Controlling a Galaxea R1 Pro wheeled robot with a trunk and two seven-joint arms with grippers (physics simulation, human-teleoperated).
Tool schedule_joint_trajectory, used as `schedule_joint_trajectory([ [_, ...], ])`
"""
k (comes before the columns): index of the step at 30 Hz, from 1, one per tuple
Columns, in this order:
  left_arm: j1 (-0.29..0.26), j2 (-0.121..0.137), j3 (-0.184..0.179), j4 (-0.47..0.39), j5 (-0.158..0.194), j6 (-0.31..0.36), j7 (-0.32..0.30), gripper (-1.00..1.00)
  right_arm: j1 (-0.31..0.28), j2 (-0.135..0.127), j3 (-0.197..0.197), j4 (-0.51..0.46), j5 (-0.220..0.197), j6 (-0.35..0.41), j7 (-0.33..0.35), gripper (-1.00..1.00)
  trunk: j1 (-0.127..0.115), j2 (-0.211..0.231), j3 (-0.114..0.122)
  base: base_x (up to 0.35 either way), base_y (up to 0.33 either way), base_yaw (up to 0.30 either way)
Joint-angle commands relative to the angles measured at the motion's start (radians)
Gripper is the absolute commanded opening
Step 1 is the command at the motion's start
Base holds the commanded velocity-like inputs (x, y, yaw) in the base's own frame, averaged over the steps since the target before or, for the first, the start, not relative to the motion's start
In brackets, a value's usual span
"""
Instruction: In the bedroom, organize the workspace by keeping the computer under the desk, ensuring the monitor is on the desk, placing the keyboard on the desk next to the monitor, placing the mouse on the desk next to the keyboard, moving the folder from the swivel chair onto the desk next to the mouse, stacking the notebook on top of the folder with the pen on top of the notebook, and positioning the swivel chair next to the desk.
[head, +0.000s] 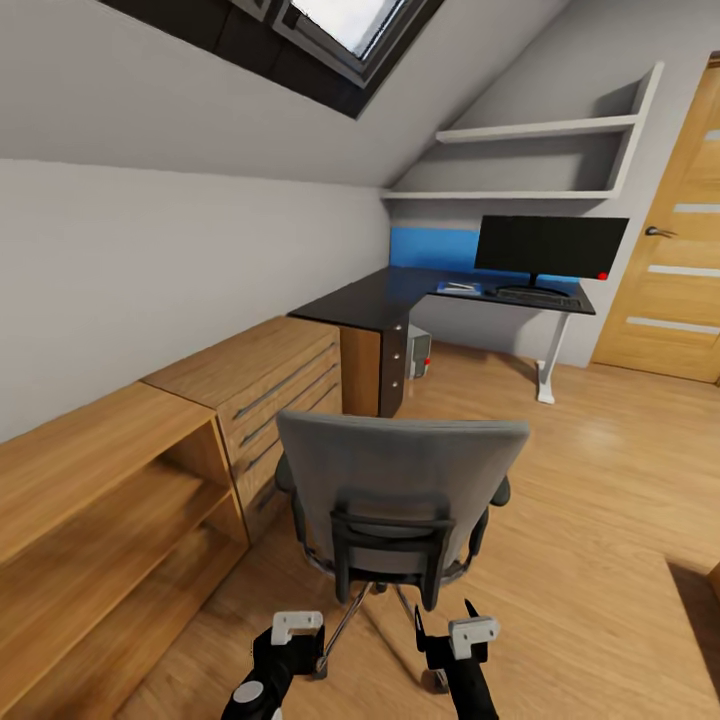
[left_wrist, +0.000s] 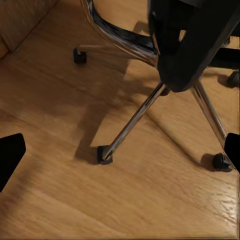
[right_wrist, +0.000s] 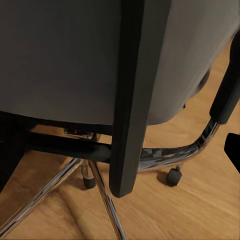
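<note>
The grey swivel chair (head: 400, 480) stands just ahead with its backrest toward me, hiding the seat and anything on it. My left gripper (head: 292, 645) and right gripper (head: 445, 622) hang low behind it, both open and empty. The left wrist view looks down on the chair's chrome legs (left_wrist: 131, 125) and casters, between spread fingertips (left_wrist: 10, 156). The backrest's black spine (right_wrist: 132, 100) is close in the right wrist view. Far off, the dark desk (head: 375, 297) carries the monitor (head: 551, 245) and keyboard (head: 537, 297). The computer (head: 420, 351) sits under it.
A wooden drawer unit (head: 265, 385) and an open shelf unit (head: 95, 500) line the left wall. White wall shelves (head: 530, 160) hang over the desk and a wooden door (head: 675, 270) stands at the right. Bare wood floor (head: 600, 480) stretches right of the chair.
</note>
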Motion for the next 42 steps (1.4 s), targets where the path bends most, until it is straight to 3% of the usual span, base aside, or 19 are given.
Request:
schedule_joint_trajectory([
  [1, 0.0, -0.003, -0.008, -0.005, 0.002, 0.005, 0.008, 1.0, -0.001, 0.001, -0.004, -0.001, 0.011, -0.002, -0.007, 1.0, 0.004, -0.008, -0.004, 0.0, 0.0, 0.0],
  [13, 0.0, -0.003, -0.01, -0.159, 0.004, 0.025, 0.008, 1.0, -0.001, 0.001, -0.006, -0.093, 0.006, 0.008, -0.009, 1.0, 0.05, -0.092, -0.042, 0.0, 0.0, 0.0],
  [42, 0.0, 0.003, -0.006, -0.161, 0.003, 0.019, 0.007, 1.0, -0.001, 0.001, -0.011, -0.098, 0.005, 0.004, -0.006, 1.0, 0.161, -0.295, -0.133, 0.0, 0.0, 0.0],
])
